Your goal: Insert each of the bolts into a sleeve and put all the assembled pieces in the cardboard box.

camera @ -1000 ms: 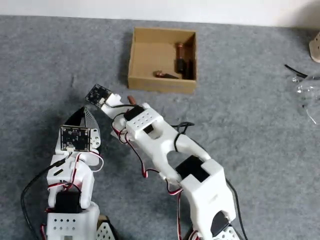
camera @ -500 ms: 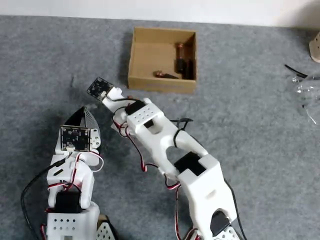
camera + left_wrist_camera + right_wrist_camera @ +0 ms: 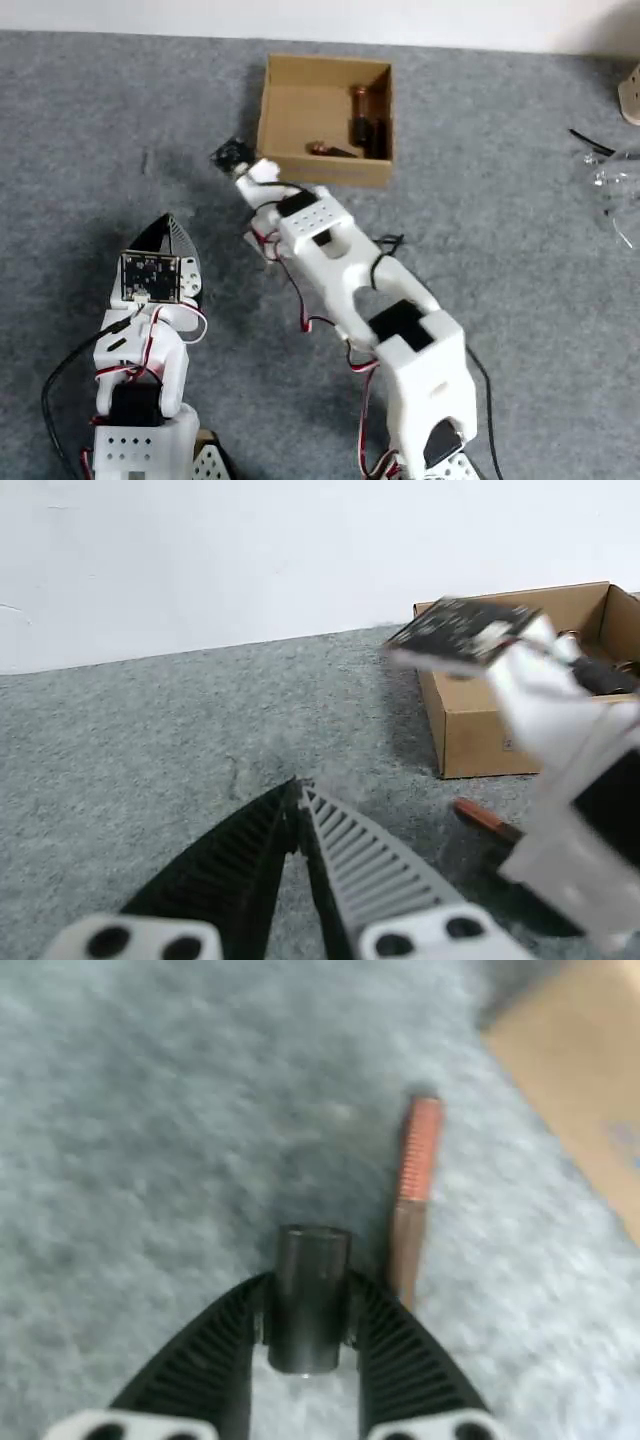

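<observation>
In the right wrist view my right gripper [image 3: 307,1292] is shut on a black sleeve [image 3: 309,1260], held just above the grey carpet. A copper bolt [image 3: 412,1188] lies on the carpet right beside the sleeve; the left wrist view shows this bolt [image 3: 487,820] in front of the cardboard box [image 3: 500,720]. In the high view the right arm [image 3: 312,228] stretches toward the near wall of the box [image 3: 320,168], which holds assembled pieces [image 3: 360,112]. My left gripper [image 3: 166,220] rests shut and holds nothing, left of the right arm, its fingertips [image 3: 297,792] touching.
Clear plastic parts and a black cable [image 3: 605,165] lie at the right edge of the carpet. A white wall runs behind the box. Open carpet spreads to the left of the box and to its right.
The right arm has swung forward and to the right, bringing its wrist close to the box's near left corner. The left arm has not moved.
</observation>
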Motion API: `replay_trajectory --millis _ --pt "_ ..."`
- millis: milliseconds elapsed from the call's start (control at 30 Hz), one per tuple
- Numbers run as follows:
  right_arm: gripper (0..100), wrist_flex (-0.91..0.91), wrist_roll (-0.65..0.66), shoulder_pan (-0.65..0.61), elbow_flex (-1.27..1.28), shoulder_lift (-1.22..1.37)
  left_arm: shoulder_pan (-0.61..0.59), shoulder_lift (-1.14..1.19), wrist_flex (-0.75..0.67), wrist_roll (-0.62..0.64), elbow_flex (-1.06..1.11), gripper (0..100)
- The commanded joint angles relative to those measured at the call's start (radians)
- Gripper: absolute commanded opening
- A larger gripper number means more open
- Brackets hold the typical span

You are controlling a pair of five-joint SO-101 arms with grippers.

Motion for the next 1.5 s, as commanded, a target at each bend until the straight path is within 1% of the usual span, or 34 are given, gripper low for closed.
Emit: replay_trajectory --millis 0,633,867,1267,1467 --pt "0.4 -0.044 -0.012 0.028 0.059 -0.147 -0.008 0.002 0.0 0.002 0.021 1" --pt "0.4 -0.39 -0.014 0.031 0.664 -0.668 -0.008 0.002 0.0 0.002 0.021 1" --pt "0.4 -0.509 -0.014 0.081 0.938 -0.958 -0.008 0.002 0.0 0.002 0.021 1" --pt "0.4 -0.516 -0.014 0.191 1.334 -1.474 -0.008 0.002 0.0 0.002 0.021 1" --pt "0.4 -0.515 -0.014 0.285 1.521 -1.747 -0.007 0.002 0.0 0.002 0.021 1"
